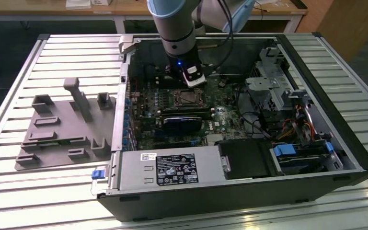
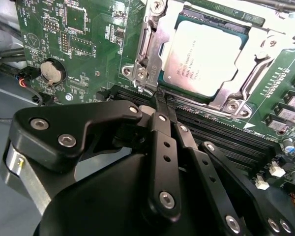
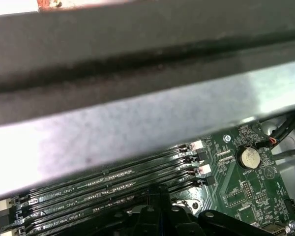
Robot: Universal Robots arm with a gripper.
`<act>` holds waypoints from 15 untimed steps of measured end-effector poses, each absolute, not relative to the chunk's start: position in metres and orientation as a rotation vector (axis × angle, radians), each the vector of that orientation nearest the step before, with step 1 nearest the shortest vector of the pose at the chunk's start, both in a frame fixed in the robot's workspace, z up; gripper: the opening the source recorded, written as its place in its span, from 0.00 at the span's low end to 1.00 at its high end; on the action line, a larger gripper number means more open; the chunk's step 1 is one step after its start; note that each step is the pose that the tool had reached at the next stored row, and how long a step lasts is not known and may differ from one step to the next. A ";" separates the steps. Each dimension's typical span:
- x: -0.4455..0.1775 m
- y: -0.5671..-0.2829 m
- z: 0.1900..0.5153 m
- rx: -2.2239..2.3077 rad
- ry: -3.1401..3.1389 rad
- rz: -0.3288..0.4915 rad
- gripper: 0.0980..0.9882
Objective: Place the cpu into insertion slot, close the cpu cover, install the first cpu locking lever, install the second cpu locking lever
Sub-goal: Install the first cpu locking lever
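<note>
Claw (image 2: 161,98) fingers together, tips just beside cpu cover (image 2: 155,44) corner; cpu (image 2: 206,56) flat, metal top up, under cover frame.

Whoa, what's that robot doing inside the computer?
A grey robot arm is reaching into an open black computer case and working on the green motherboard. The small square silver-topped cpu already sits in place, and the thin silver metal cpu cover lies flat around it. The black gripper is right at the cover's edge, next to the long black memory slots.
</note>
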State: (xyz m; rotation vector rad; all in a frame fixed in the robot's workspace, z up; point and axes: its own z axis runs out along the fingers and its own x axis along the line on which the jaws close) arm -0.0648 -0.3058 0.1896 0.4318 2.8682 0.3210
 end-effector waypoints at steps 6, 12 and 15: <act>-0.065 -0.306 0.190 0.433 2.868 0.328 0.01; -0.065 -0.306 0.192 0.433 2.868 0.330 0.01; -0.065 -0.306 0.195 0.433 2.868 0.330 0.01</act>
